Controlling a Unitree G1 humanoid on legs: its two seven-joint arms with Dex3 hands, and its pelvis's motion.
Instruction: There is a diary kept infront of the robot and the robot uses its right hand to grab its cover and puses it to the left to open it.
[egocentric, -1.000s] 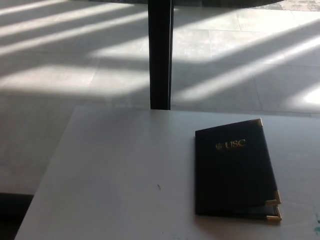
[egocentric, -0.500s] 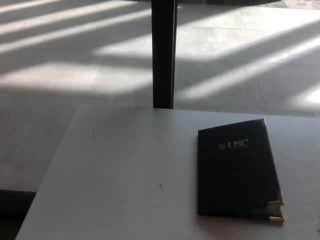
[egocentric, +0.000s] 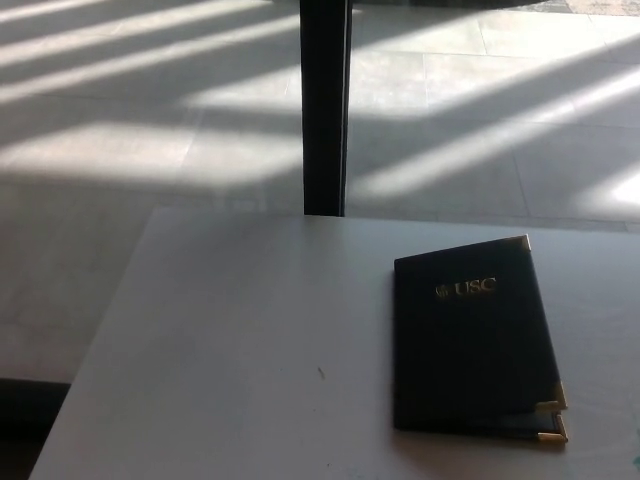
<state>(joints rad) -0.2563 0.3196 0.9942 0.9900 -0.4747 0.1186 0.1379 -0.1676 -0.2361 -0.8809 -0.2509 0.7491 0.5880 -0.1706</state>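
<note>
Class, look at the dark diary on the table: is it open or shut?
Shut. The diary lies flat on the table, cover up showing gold lettering, no pages exposed; its near right corner gapes slightly.

We see a diary (egocentric: 470, 345) with a very dark, near-black cover, stamped with gold lettering (egocentric: 466, 289) reading "USC" beside a small gold emblem. Gold metal caps (egocentric: 550, 400) mark the right-hand corners. It lies on a plain pale grey table (egocentric: 240, 350), which bears one tiny dark fleck (egocentric: 320, 373). We see a black post (egocentric: 324, 105) behind the table. The floor (egocentric: 130, 150) is light grey tile with faint grout lines, striped diagonally by bright white sunlight bands alternating with grey shadow.
</note>
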